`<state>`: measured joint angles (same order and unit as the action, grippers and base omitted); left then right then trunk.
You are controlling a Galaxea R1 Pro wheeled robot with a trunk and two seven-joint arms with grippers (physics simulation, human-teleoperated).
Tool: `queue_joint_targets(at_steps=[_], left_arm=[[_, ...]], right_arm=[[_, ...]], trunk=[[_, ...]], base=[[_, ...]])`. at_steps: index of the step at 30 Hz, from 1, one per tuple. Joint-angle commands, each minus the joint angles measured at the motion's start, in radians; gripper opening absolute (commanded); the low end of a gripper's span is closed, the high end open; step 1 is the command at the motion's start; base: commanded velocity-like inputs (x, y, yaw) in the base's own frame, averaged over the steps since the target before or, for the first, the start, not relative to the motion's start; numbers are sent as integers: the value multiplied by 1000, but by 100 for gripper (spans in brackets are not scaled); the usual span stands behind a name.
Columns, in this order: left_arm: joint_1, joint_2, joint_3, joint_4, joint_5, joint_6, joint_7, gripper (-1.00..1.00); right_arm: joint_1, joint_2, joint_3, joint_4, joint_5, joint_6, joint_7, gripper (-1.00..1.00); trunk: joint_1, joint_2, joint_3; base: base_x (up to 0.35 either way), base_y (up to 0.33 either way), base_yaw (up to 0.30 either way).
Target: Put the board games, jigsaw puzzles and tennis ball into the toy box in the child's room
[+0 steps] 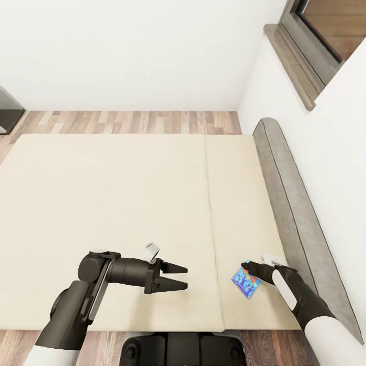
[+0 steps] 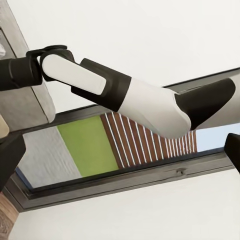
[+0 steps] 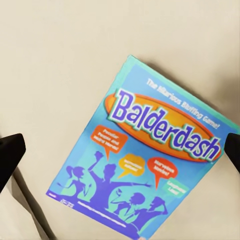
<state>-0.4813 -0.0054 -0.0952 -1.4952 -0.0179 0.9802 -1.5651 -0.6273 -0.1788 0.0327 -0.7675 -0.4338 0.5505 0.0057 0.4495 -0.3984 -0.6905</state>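
Note:
A small blue board game (image 1: 246, 284), lettered Balderdash (image 3: 150, 150), lies flat on the cream bed (image 1: 112, 203) near its front right corner, close to the grey headboard (image 1: 297, 213). My right gripper (image 1: 251, 271) hovers just over the box, open, with its black fingertips (image 3: 11, 156) wide apart on either side of it and not touching it. My left gripper (image 1: 184, 277) is open and empty, low over the mattress to the left of the box, its fingers pointing toward it. In the left wrist view the right arm (image 2: 135, 97) crosses in front of the window.
A window (image 1: 317, 35) with a dark sill sits in the white wall above the headboard. Wood plank floor (image 1: 132, 122) runs along the far side of the bed. A dark object (image 1: 7, 112) shows at the left edge. My base (image 1: 180, 349) is against the bed's near edge.

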Motion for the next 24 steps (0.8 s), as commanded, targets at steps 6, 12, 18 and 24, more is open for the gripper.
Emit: queue_joint_targets(at_steps=[6,12,18,24], left_arm=[[0,-1,0,0,-3,11,-4,100],[0,1,0,1,-3,11,-4,100],[0,3,1,1,-4,10,-4,100],[0,4,1,1,-4,9,-4,100]], right_arm=[[-8,-1,2,-1,0,3,2,100],[-32,-2,2,-2,1,3,2,100],[-61,-3,2,1,1,3,-3,100],[-73,-25,1,0,1,8,-7,100]], trunk=[[0,-2,-11],[0,-2,-21],[0,-2,-31],[0,-2,-41]], base=[[0,0,0],[0,0,0],[0,0,0],[0,0,0]])
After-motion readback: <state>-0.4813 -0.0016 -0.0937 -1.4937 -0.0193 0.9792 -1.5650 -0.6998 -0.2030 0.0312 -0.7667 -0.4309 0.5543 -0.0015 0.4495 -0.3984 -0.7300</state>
